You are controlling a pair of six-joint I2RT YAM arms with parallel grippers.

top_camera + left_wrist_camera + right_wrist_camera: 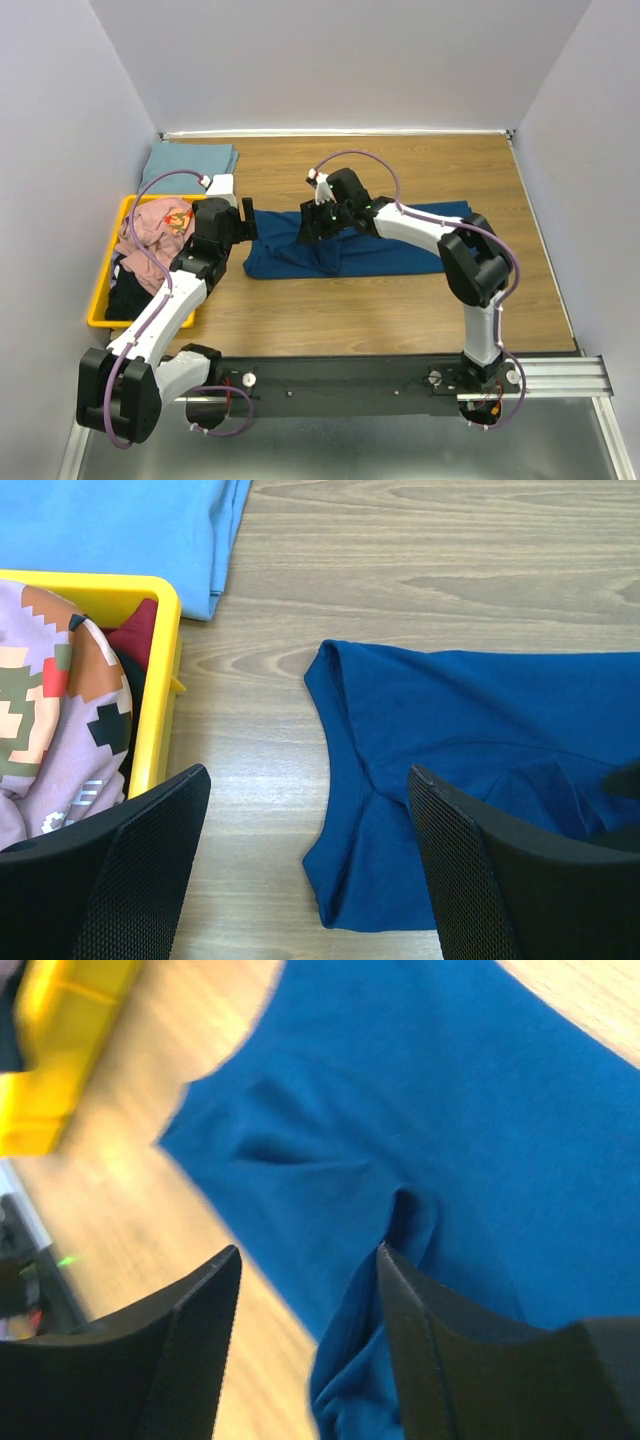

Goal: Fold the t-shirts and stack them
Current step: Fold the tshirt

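The left arm (160, 315) reaches from its near-left base toward the far right. The left gripper (243, 222) is at its tip, jaws spread wide. The right arm (478, 270) rises from the near right, bends at the elbow and stretches left. The right gripper (318, 222) tilts downward, jaws parted.

Wood-grain desk (400, 300), boxed in on 3 sides by plain pale walls: back wall (340, 60), left wall (60, 150), right wall (590, 150). Silver metal rail (560, 375) along desk's near edge, dull grey metal sheet (350, 450) below it. Soft, even light
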